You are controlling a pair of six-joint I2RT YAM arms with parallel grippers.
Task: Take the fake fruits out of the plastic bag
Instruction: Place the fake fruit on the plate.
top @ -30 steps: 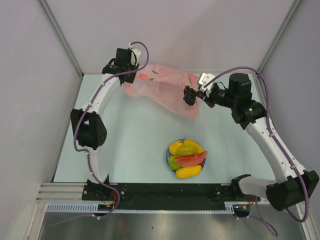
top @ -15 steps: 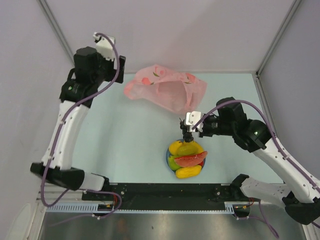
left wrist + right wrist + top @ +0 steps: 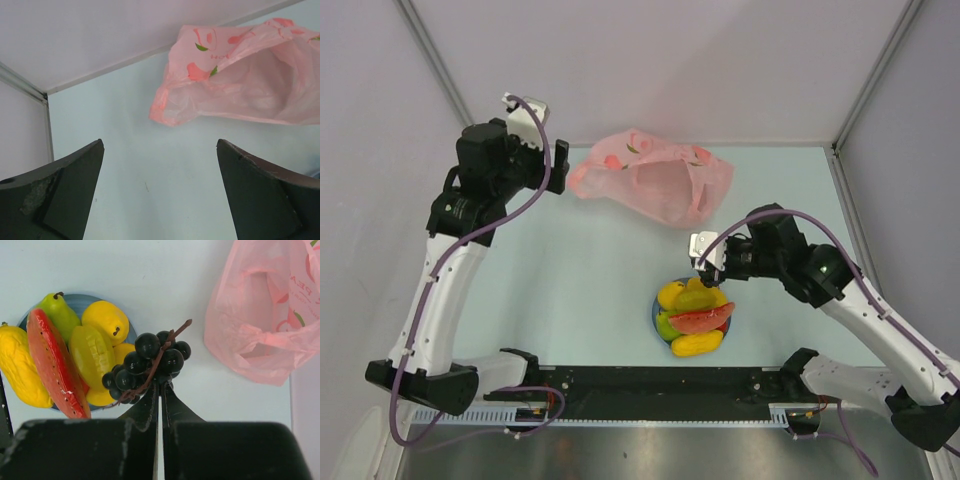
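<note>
The pink plastic bag [image 3: 650, 185] lies open at the back of the table, and it also shows in the left wrist view [image 3: 240, 75] and the right wrist view [image 3: 265, 315]. My right gripper [image 3: 160, 383] is shut on the dark grape bunch [image 3: 150, 360] and holds it high above the far edge of the blue plate [image 3: 75, 301]. On the plate lie a watermelon slice [image 3: 52, 365], a green pear [image 3: 60, 312] and yellow fruits [image 3: 105, 320]. In the top view my right gripper [image 3: 703, 272] is over the plate [image 3: 654, 312]. My left gripper [image 3: 160, 145] is open and empty, raised left of the bag [image 3: 556, 165].
Grey walls close the table at the back and both sides. The left wall's foot [image 3: 47, 125] runs close to my left gripper. The arm bases stand on the black rail [image 3: 650, 385] at the near edge.
My right gripper carried the grape bunch from the bag to the plate. My left gripper opened wider, rose and drew back to the left.
</note>
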